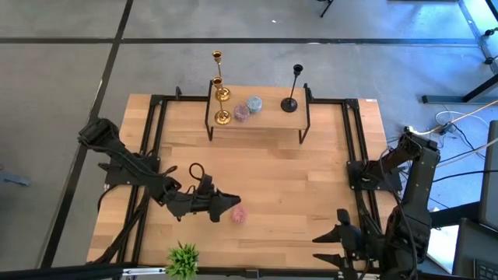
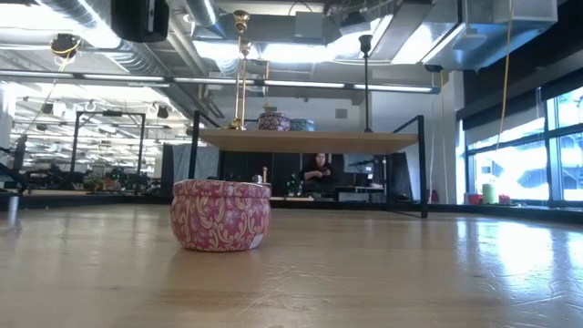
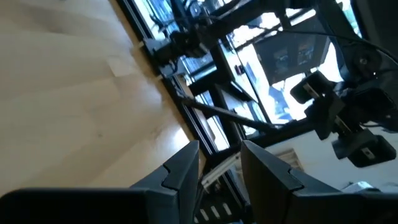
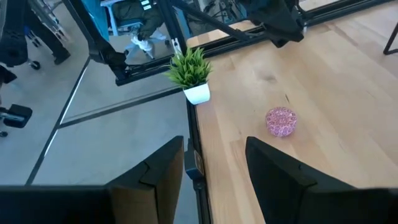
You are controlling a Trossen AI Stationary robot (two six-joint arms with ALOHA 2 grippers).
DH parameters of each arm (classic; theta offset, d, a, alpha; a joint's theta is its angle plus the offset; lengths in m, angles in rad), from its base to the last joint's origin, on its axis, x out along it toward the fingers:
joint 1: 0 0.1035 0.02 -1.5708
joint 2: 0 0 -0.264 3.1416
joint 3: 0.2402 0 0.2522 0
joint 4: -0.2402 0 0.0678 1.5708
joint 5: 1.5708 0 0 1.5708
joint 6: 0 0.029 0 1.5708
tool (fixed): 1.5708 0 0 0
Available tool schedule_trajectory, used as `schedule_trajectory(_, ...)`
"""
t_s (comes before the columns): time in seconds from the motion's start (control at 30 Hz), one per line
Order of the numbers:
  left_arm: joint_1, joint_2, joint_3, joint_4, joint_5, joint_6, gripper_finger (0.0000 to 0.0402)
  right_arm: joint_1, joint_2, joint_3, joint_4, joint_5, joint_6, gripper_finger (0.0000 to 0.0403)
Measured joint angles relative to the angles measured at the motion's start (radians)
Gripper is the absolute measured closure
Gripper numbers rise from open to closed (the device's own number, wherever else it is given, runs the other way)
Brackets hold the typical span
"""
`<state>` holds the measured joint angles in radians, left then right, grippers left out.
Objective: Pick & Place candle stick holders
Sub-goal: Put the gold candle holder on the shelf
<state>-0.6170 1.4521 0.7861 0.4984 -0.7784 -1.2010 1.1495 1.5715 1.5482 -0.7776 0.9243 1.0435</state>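
Candlesticks (image 1: 219, 85) crowd the shelf's (image 1: 268, 123) edges; left pincer (image 1: 230, 204) and right pincer (image 1: 325, 249) hang released, empty.

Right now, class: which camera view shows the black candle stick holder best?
The high view: the black candle stick holder shows whole, standing upright on the raised shelf, base to top cup. The low view catches only its stem and cup above the shelf edge. Neither wrist view shows it.
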Motion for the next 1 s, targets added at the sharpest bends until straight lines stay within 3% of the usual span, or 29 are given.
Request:
schedule_trajectory(0.2,0.004,0.000,0.001,-0.004,-0.107,0.040,0.0298,0.000,0.000,0.000,0.012,0.025,0.000,0.0227)
schedule_trajectory(0.43,0.007,0.000,0.001,-0.017,-0.314,0.157,0.0335,0.000,-0.014,0.000,0.006,0.052,0.000,0.0227)
schedule_trajectory(0.53,0.028,-0.011,0.001,-0.078,-0.336,0.164,0.0352,-0.013,-0.027,0.000,-0.012,0.070,0.000,0.0227)
schedule_trajectory(0.77,0.172,-0.126,0.001,-0.336,-0.183,0.125,0.0395,-0.110,-0.044,0.000,-0.058,0.005,-0.009,0.0227)
schedule_trajectory(1.0,0.432,-0.317,0.001,-0.515,0.156,0.410,0.0399,-0.254,-0.094,0.000,-0.060,-0.034,-0.122,0.0227)
